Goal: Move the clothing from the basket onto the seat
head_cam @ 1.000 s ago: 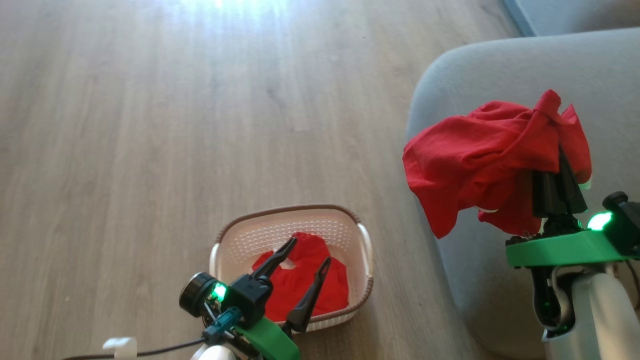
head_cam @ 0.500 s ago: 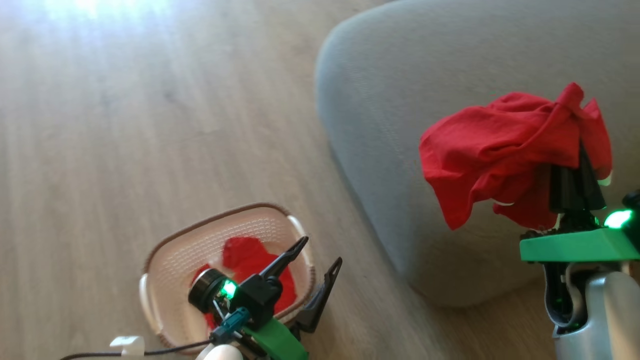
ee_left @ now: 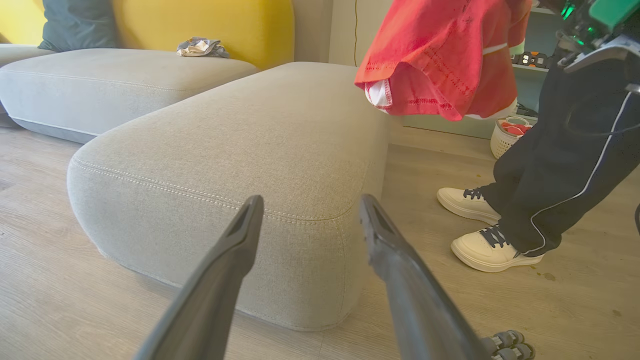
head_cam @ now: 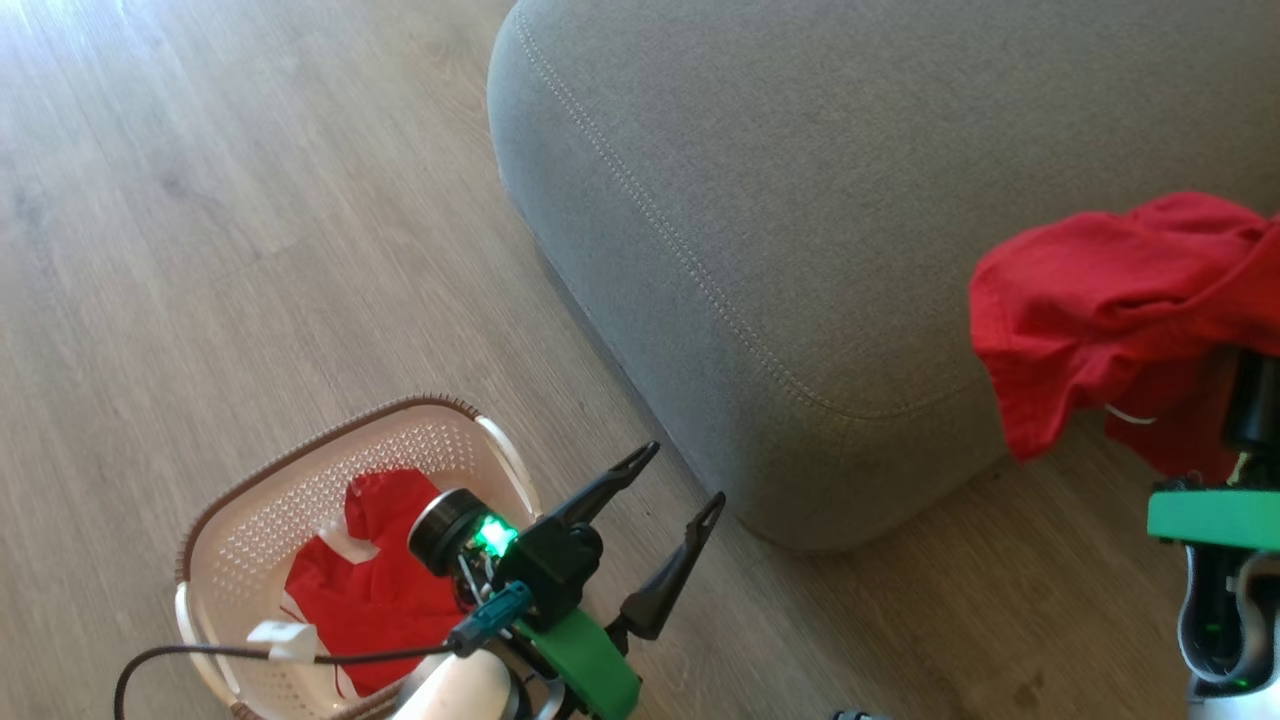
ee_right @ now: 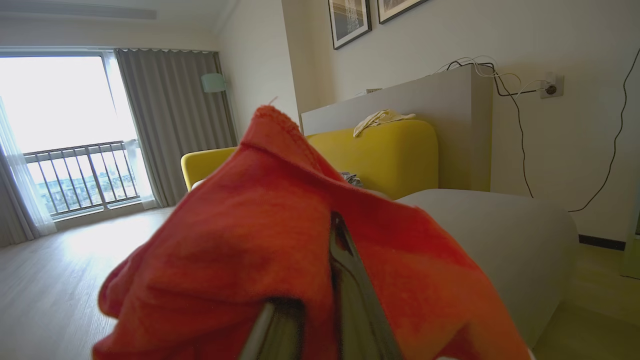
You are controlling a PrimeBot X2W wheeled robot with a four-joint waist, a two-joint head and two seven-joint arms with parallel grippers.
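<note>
One piece of the clothing, a red garment with a white hem, hangs draped over my right gripper, which is shut on it beside the front right edge of the grey seat. The cloth hides most of the fingers. A second red garment with white patches lies in the cream basket on the floor at lower left. My left gripper stands open and empty over the floor between basket and seat, pointing at the seat's rounded corner.
A person's dark trouser legs and pale shoes stand on the wooden floor to the right of the seat, near a small white basket. Yellow back cushions rise behind the seat. A cable trails from my left arm.
The head view has swung, so basket and seat sit further left in the picture. My left gripper has moved from over the basket to the floor beside it. The right gripper still holds the garment.
</note>
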